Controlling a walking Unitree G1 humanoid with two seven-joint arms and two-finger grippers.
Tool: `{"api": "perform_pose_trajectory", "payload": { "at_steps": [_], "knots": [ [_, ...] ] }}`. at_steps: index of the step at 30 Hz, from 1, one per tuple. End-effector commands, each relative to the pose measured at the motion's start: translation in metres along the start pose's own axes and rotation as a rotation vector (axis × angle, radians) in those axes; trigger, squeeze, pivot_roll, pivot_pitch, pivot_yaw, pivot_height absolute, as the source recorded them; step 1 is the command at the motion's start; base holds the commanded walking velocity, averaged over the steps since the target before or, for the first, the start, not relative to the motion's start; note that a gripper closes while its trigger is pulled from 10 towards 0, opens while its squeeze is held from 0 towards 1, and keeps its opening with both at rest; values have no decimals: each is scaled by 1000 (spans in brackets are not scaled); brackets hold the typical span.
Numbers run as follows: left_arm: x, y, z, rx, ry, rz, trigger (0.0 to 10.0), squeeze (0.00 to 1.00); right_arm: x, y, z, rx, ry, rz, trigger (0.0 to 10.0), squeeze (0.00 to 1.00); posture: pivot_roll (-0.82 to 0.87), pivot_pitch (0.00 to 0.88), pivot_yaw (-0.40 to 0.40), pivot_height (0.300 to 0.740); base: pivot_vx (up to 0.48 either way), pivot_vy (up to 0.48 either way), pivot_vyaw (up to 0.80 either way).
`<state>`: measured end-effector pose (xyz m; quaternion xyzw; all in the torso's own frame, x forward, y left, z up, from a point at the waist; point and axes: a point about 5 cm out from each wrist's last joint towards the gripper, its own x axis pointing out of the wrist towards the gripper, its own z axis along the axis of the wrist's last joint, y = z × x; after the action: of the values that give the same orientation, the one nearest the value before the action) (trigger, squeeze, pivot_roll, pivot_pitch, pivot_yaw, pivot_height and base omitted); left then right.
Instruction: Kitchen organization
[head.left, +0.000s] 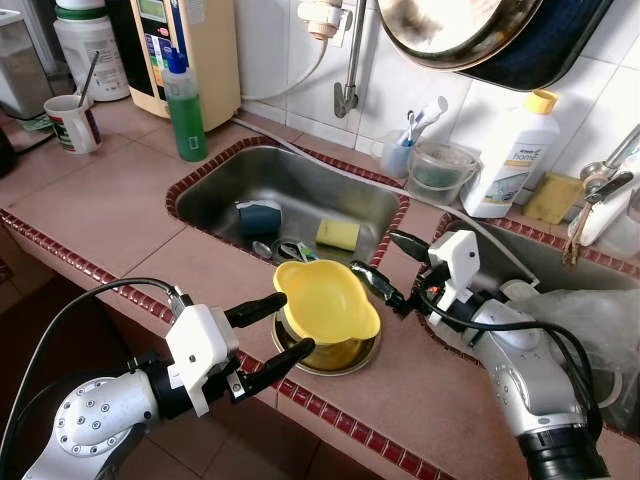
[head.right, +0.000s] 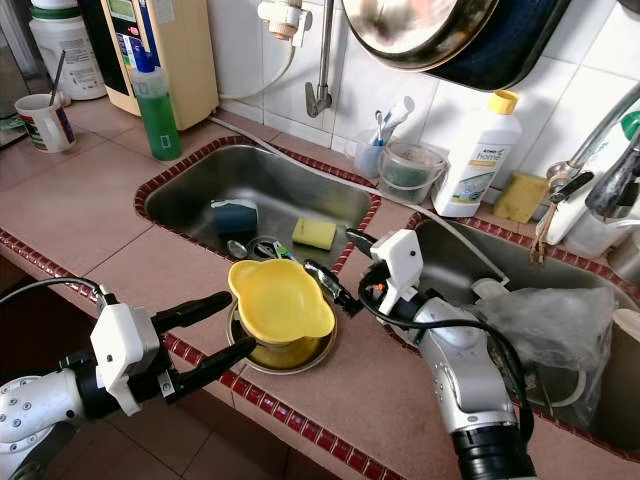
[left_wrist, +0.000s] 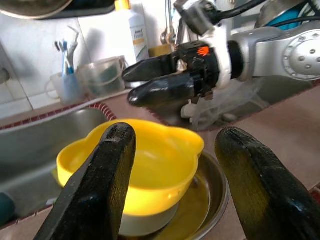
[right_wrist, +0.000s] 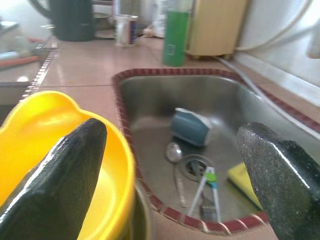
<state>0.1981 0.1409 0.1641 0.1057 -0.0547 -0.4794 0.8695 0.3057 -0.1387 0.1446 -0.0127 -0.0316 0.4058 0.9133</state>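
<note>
Lower centre: yellow bowl (head.left: 325, 298) nested in steel bowl (head.left: 345, 353) on the counter, flanked by left gripper (head.left: 284, 337) and right gripper (head.left: 390, 268), fingers apart, seemingly poised to lift.

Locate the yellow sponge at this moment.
The yellow sponge lies in the left sink, at its right side, beside the scissors near the drain.

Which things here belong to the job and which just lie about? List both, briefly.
In the job: yellow bowl, steel bowl under it, left gripper and right gripper, both open on either side of it.

Lying about: green bottle, sponge, white bottle, mug.
</note>
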Motion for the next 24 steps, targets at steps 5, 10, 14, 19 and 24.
{"api": "perform_pose_trajectory", "payload": {
  "at_steps": [5, 10, 14, 19, 24],
  "knots": [
    [6, -9, 13, 39, -52, -15, 10000, 0, 4, -6, 2, 30, 68, 96, 10000, 0, 177, 0, -142, 740, 0, 0, 0],
    [7, -11, 18, 46, -70, -7, 10000, 0, 3, -9, 1, 46, 111, 160, 10000, 0, 187, 0, -159, 740, 0, 0, 0],
    [9, -14, 20, 58, -77, -4, 10000, 0, 0, -10, -1, 64, 168, 229, 10000, 0, 194, 0, -175, 740, 0, 0, 0],
    [11, -14, 23, 62, -91, 17, 10000, 0, 0, -19, -2, 102, 250, 295, 10000, 0, 198, 7, -188, 740, 0, 0, 0],
    [13, -16, 26, 66, -99, 28, 10000, 0, 5, -34, -1, 111, 292, 296, 10000, 0, 202, 11, -193, 740, 0, 0, 0]
  ]
}}
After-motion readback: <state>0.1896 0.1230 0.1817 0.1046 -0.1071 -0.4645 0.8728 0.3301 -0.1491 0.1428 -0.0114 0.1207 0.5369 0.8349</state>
